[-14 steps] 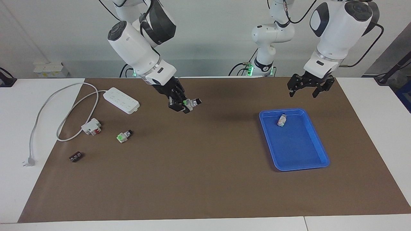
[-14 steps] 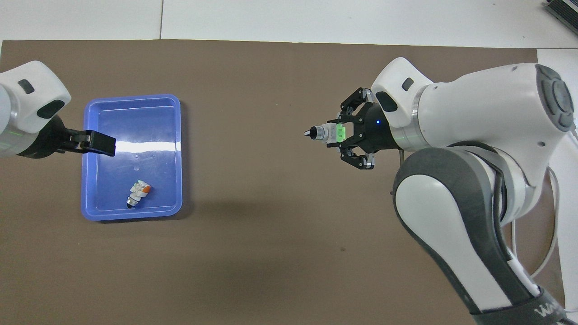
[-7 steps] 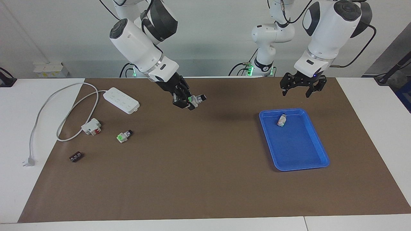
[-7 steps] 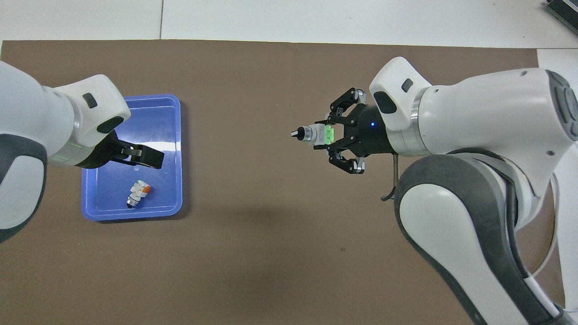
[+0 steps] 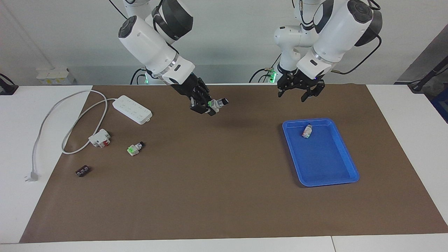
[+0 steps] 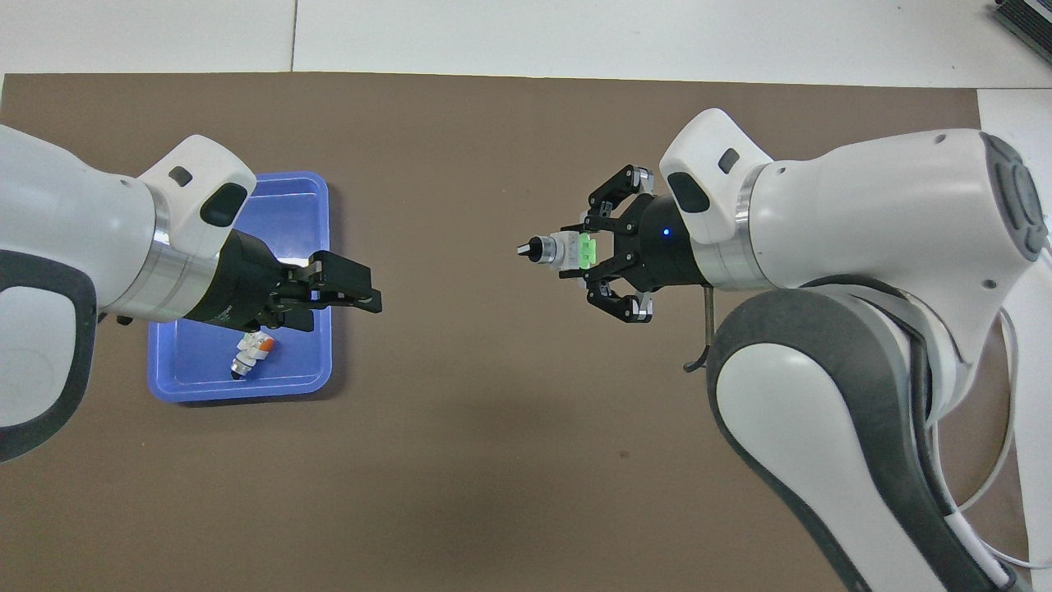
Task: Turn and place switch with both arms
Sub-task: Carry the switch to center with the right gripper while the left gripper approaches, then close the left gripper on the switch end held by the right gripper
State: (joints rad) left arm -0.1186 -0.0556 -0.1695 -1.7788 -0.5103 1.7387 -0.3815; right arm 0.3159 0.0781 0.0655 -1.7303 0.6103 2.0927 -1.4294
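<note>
**Ana:** Brown paper (image 5: 224, 196) covers the middle of the table, and both arms hang above it. The right gripper (image 5: 209, 106) is up in the air over the paper, clamped on the switch (image 5: 217, 103). Its fingertips pinch the pale body by the green part, and the dark knob end sticks out sideways toward the left arm's end of the table.

**Ben:** And in the overhead view?

**Ana:** Same thing: the right gripper (image 6: 593, 250) holds the switch (image 6: 559, 249) level, knob tip pointing at the left gripper (image 6: 349, 284).

**Ben:** Where is that one?

**Ana:** In the facing view the left gripper (image 5: 293, 94) is raised over the paper near the robots' edge, its fingers spread apart and holding nothing. The two grippers are well apart.

**Ben:** What else is lying around?

**Ana:** A blue tray (image 5: 336, 175) sits toward the left arm's end, with a second switch (image 5: 307, 131) lying in the corner nearest the robots. Toward the right arm's end a third switch (image 5: 134, 148) with a green part rests on the paper. Beside it is a white-and-red block (image 5: 99, 138), and farther from the robots a small black part (image 5: 82, 171). A white power strip (image 5: 132, 109) lies nearer to the robots, its cable (image 5: 47, 119) looping onto the white tabletop.
</note>
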